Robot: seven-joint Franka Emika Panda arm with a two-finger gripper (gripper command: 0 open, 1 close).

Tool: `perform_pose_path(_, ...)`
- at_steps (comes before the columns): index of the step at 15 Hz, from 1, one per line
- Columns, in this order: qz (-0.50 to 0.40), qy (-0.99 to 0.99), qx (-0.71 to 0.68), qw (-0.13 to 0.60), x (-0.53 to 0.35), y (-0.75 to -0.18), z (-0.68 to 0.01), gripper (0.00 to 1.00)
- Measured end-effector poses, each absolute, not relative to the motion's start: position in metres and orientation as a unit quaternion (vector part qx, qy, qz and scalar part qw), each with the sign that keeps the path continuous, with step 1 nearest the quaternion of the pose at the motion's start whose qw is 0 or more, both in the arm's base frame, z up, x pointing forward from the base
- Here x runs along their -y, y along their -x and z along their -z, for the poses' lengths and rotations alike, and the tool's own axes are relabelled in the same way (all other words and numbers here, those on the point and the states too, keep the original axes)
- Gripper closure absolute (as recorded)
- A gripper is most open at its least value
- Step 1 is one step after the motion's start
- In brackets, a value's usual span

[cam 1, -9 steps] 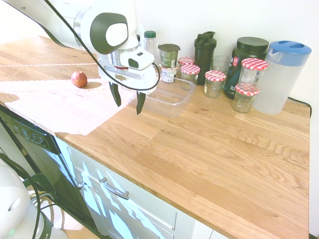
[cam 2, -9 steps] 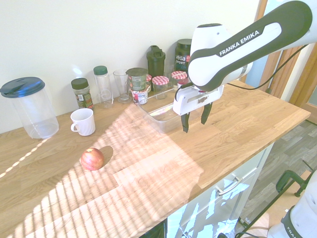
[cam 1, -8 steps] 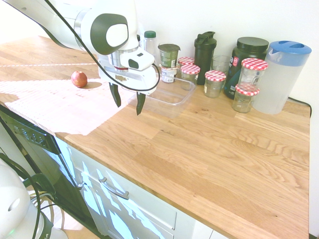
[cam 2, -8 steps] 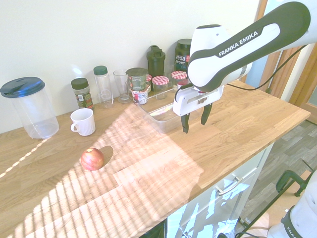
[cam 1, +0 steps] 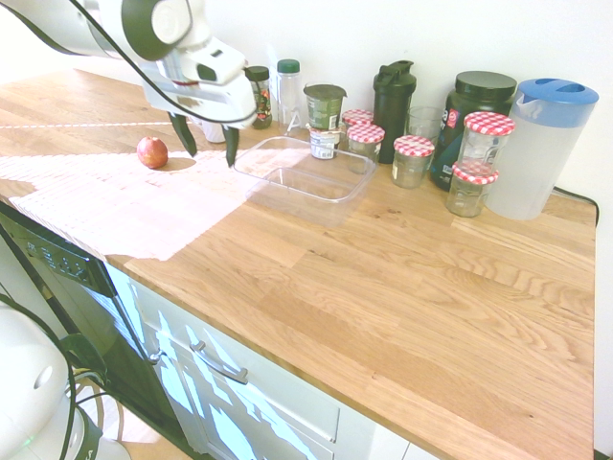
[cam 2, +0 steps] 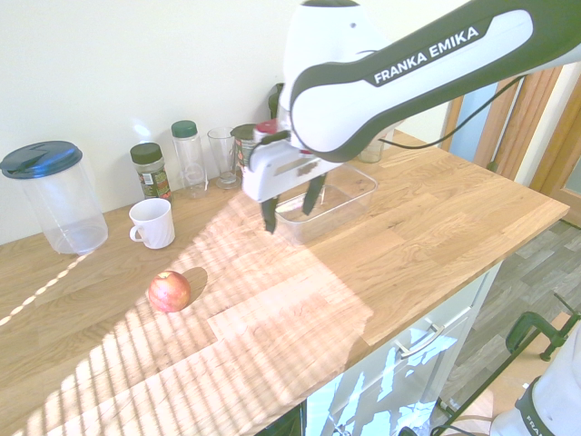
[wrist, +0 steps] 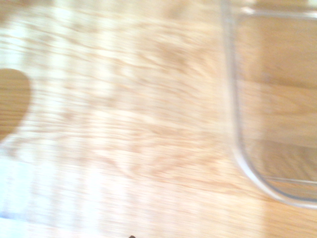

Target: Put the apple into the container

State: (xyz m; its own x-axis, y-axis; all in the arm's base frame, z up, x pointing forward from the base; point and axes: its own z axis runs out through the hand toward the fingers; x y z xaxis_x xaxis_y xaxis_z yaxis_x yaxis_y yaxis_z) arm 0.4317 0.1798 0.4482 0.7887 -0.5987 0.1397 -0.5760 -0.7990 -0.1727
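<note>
1. Having shifted off the container's (cam 1: 302, 174) front corner toward the apple (cam 1: 151, 151) since 0.5 s ago; gripper (cam 1: 205, 147) now hangs between the two, over bare countertop (cam 1: 402, 278).
2. Container fully uncovered in first exterior view now, earlier partly hidden behind gripper body; apple and container themselves unmoved.
3. Fingers spread wide, same gap as before, holding nothing, touching nothing; tips pointing down, well above the wood.
4. In second exterior view gripper (cam 2: 290, 207) sits at container's (cam 2: 329, 202) near-left end, one finger (cam 2: 269, 216) over sunlit wood, other in front of the tray's wall.
5. Apple (cam 2: 169, 291) resting on countertop (cam 2: 436, 218) in striped sunlight, well apart from container, near white mug (cam 2: 152, 222).
6. Arm reaching in from picture left in first exterior view, wrist roughly vertical, hand facing down; in second exterior view forearm stretches in from upper right.
7. Wrist view blurred: rounded corner of container (wrist: 237, 148) on wood, dark rounded shadow at one edge.
8. Container empty, sitting just in front of the jars with red-checkered lids (cam 1: 414, 158); blue-lidded pitcher (cam 1: 542, 146) at row's far end.
</note>
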Motion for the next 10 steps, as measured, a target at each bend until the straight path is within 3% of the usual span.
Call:
perform_pose_path(5,0.077,0.972,-0.208,0.071,-0.326,-0.45,-0.413,0.0)
perform_pose_path(10,0.102,0.978,-0.174,0.045,-0.367,-0.496,-0.374,0.0)
